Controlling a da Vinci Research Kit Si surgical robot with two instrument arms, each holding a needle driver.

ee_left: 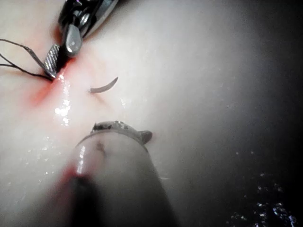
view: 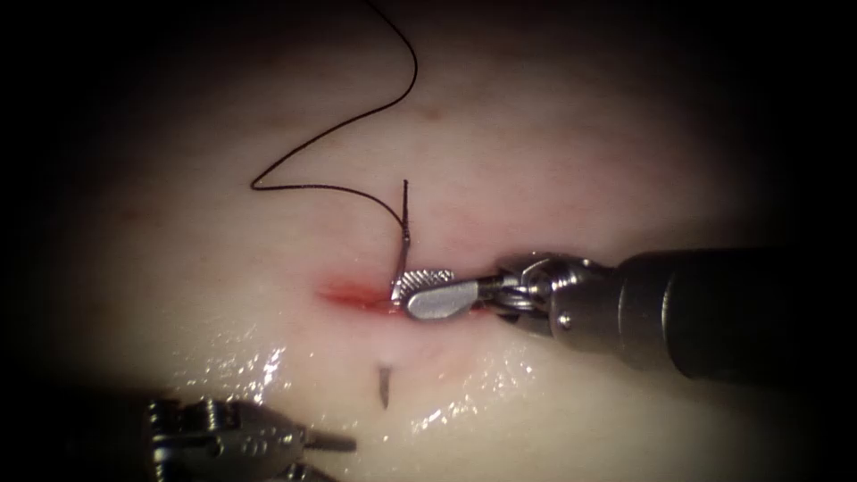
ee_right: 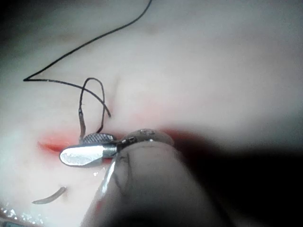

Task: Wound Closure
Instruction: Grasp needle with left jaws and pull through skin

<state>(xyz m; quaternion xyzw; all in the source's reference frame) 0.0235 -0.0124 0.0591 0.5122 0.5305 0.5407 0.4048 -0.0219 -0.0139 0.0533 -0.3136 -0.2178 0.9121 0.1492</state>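
Endoscope view, right tool open beside needle in tissue

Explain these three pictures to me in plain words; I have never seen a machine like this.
This is a surgical practice robot stitching a cut in pork belly, the tissue. One picture looks down through an endoscope; the other two come from cameras riding on each arm. The right arm's tool enters from the right, its jaws open beside the curved needle near its thread end, at the cut. The needle passes through the tissue, and its tip pokes out on the near side of the cut. Dark thread trails from the needle across the tissue. The left arm's tool waits near the tip, holding nothing. Red fluid marks the cut.
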